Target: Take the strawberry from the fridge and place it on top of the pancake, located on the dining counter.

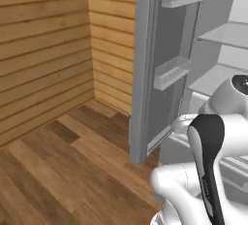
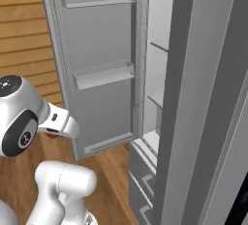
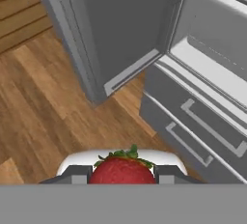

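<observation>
Grey fridge (image 3: 212, 73) stands open on the right, its door (image 3: 120, 30) swung out over the wooden floor (image 3: 43, 102) and two drawers (image 3: 193, 126) below. Fingers (image 3: 123, 174) are closed on the strawberry (image 3: 123, 170), clamped between them above the floor.

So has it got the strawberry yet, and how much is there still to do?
Done: the strawberry is out of the fridge, clamped between the jaws above the wooden floor. In hand: carrying it, with the fridge door open. Left: taking it to the dining counter and setting it on the pancake.
</observation>
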Motion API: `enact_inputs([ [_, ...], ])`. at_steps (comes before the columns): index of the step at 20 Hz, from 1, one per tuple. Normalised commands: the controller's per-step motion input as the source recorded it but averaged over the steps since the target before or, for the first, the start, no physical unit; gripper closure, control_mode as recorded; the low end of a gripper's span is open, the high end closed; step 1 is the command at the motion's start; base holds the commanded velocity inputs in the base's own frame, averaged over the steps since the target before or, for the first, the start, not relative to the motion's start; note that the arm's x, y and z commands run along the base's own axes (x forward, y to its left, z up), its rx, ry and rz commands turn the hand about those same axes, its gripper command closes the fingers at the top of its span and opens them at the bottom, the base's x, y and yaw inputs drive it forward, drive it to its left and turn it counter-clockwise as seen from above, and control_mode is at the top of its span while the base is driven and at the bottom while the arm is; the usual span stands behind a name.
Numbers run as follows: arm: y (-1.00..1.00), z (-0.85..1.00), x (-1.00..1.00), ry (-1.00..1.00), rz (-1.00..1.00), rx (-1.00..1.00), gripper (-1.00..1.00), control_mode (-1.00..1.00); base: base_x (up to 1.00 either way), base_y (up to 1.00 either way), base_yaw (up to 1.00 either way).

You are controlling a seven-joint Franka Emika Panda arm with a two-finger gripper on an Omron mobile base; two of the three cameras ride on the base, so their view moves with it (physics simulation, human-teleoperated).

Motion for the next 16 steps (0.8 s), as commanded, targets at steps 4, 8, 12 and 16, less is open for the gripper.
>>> enact_inputs([
  [4,0.0,0.0,0.0,0.0,0.0,0.0,1.0,1.0,-1.0,0.0,0.74],
  [8,0.0,0.0,0.0,0.0,0.0,0.0,1.0,1.0,-0.81,0.13,0.68],
  [12,0.0,0.0,0.0,0.0,0.0,0.0,1.0,1.0,-0.23,0.28,0.56],
  [16,0.0,0.0,0.0,0.0,0.0,0.0,1.0,1.0,0.0,0.23,0.38],
])
